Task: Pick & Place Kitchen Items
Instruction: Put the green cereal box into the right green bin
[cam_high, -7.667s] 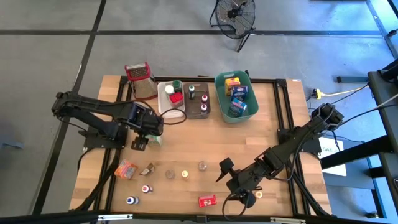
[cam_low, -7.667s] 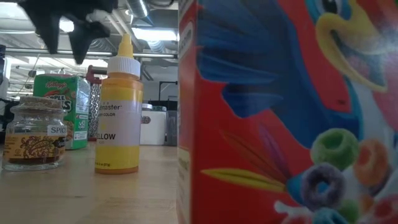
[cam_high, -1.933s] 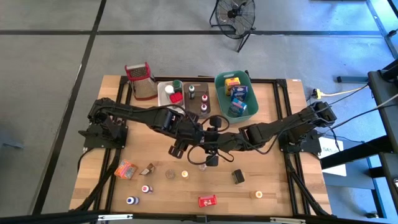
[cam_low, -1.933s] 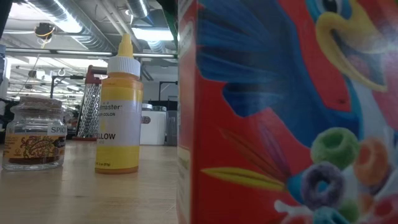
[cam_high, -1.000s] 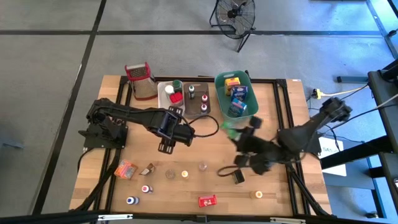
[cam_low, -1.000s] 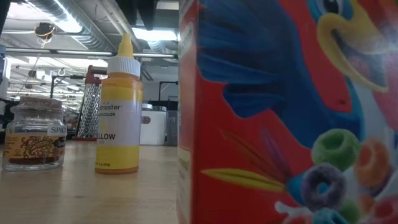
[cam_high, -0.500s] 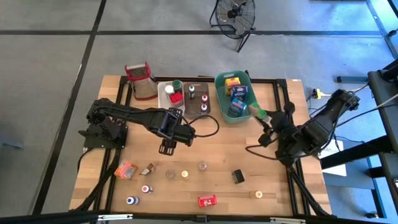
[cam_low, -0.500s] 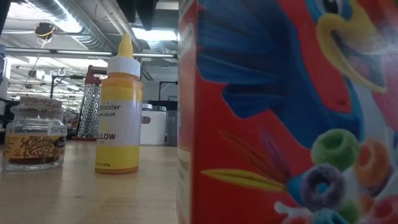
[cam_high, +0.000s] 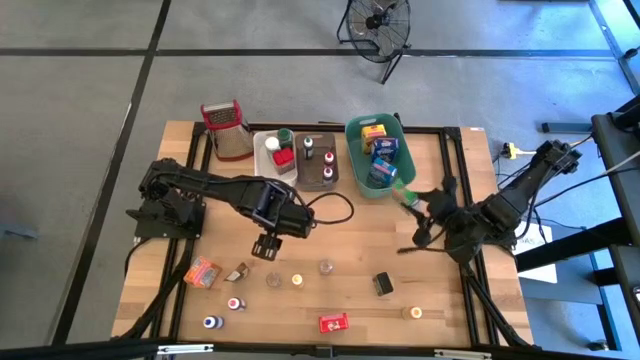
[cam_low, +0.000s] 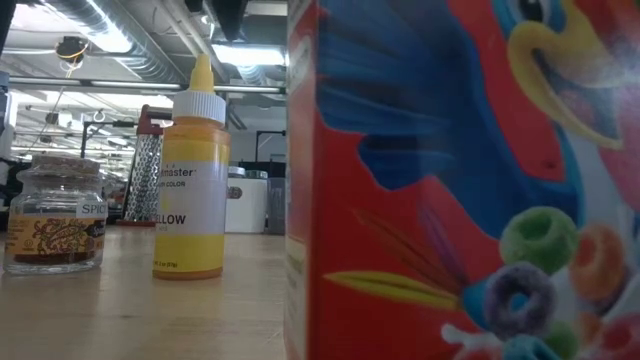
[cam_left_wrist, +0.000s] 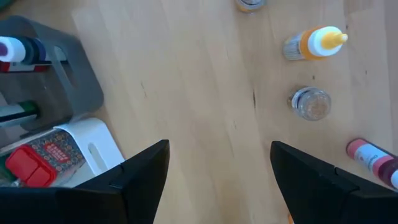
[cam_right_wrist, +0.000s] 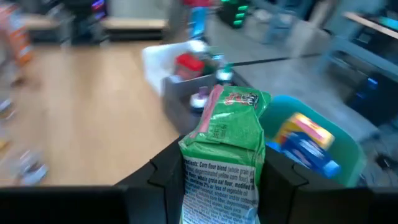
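My right gripper (cam_high: 410, 198) is shut on a green packet (cam_right_wrist: 224, 143) and hovers just off the right near corner of the teal bin (cam_high: 352, 150), which holds small boxes. My left gripper (cam_high: 265, 246) hangs open over bare wood at mid-table, pointing down, with nothing between its fingers (cam_left_wrist: 217, 149). Several kitchen items stand or lie along the near half: an orange packet (cam_high: 203, 271), a yellow-capped bottle (cam_high: 297, 280), a small jar (cam_high: 325, 267), a dark item (cam_high: 383, 284) and a red box (cam_high: 333, 323). My right gripper pinches the green packet by its two side edges, at the lower part (cam_right_wrist: 217, 186), between its two fingers (cam_right_wrist: 163, 177). The fingers come slanting down from the table's right side. The packet sticks out past the fingertips, upright in the hold and lifted clear of the table.
A white bin (cam_high: 272, 158) and a brown bin (cam_high: 320, 160) with bottles sit left of the teal bin; a steel grater (cam_high: 225, 130) stands at the far left. In the low view a red cereal box (cam_low: 460, 180), a yellow bottle (cam_low: 190, 170) and a spice jar (cam_low: 55, 215) stand close.
My right gripper has carried the green packet from mid-table toward the table's right edge and now holds it beside the teal bin, its arm drawn back and the wrist rolled. My left gripper has moved across the table and tipped a little toward the near edge.
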